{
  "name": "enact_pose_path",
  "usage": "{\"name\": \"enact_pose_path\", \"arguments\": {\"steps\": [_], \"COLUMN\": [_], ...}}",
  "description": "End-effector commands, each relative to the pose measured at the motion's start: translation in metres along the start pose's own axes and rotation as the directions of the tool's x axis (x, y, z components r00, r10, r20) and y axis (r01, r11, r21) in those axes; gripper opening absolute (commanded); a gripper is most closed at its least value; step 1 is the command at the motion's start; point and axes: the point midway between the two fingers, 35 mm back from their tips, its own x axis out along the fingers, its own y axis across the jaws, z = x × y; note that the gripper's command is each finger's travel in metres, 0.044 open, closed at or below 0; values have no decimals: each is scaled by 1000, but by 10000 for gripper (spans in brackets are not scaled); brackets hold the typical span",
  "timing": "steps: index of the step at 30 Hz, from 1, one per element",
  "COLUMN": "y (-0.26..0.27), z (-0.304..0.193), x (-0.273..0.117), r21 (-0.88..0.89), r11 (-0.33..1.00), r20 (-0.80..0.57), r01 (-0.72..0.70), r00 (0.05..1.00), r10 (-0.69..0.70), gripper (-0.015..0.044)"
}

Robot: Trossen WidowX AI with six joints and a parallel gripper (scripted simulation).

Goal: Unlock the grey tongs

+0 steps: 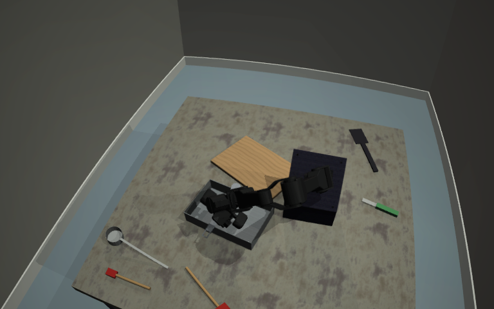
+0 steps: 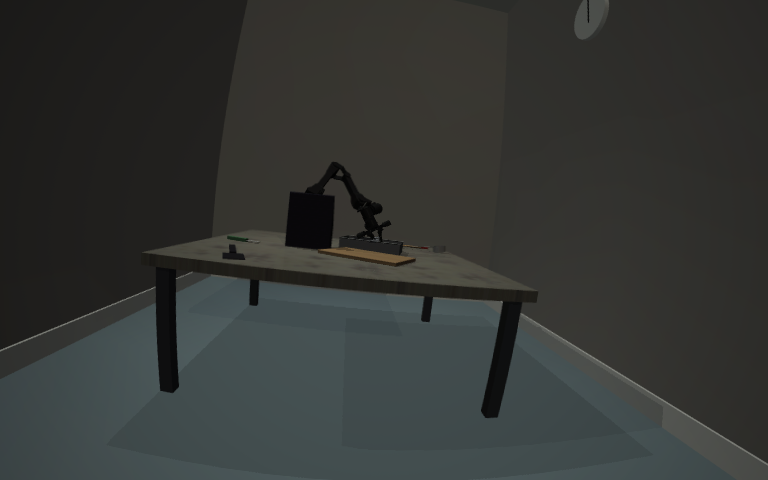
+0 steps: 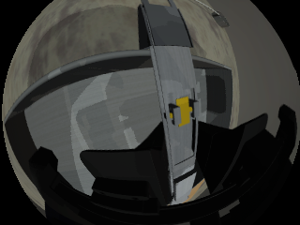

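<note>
The grey tongs [image 3: 171, 70] [image 1: 209, 229] lie across the roasting tin [image 3: 47, 117] [image 1: 233, 238] [image 2: 370, 245], with a ring end sticking out past its near wall. A yellow piece [image 3: 184, 112] sits on them between small grey brackets. My gripper [image 3: 173, 124] [image 2: 370, 236] points down into the tin and is shut on the tongs, one black finger against each side. The arm hides most of the tongs in the top view. The wooden board [image 1: 247, 156] [image 2: 368, 256] lies flat behind the tin; a sliver shows in the wrist view [image 3: 196, 191].
The arm stands on a dark box [image 1: 316, 160] [image 2: 309, 220] beside the tin and board. A ladle [image 1: 143, 253] and two red-headed tools [image 1: 111, 272] [image 1: 202, 287] lie at the front left. A black spatula [image 1: 358, 136] [image 2: 233, 255] and a green-handled tool [image 1: 386, 209] [image 2: 239, 238] lie right.
</note>
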Motion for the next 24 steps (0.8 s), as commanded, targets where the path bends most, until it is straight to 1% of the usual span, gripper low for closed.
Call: {"name": "enact_pose_path", "arguments": {"steps": [1,4,5,7,11,24], "y": [0,-1,-4,-14,-37,-38], "z": [0,0,0,0,0,0], "x": [0,-2,-6,-21,-63,-66], "r21": [0,0,0,-1,-1,-1], "r11": [1000,1000,1000,1000,1000,1000], "r20": [-1,-1,-2,-3,-2,-2], "r01": [-1,-1,0,1,5,3], "r00": [1000,1000,1000,1000,1000,1000], "r10": [1,1,0,-1,-5,-3], "gripper": [-56,-135,-150,-150,-150,-150]}}
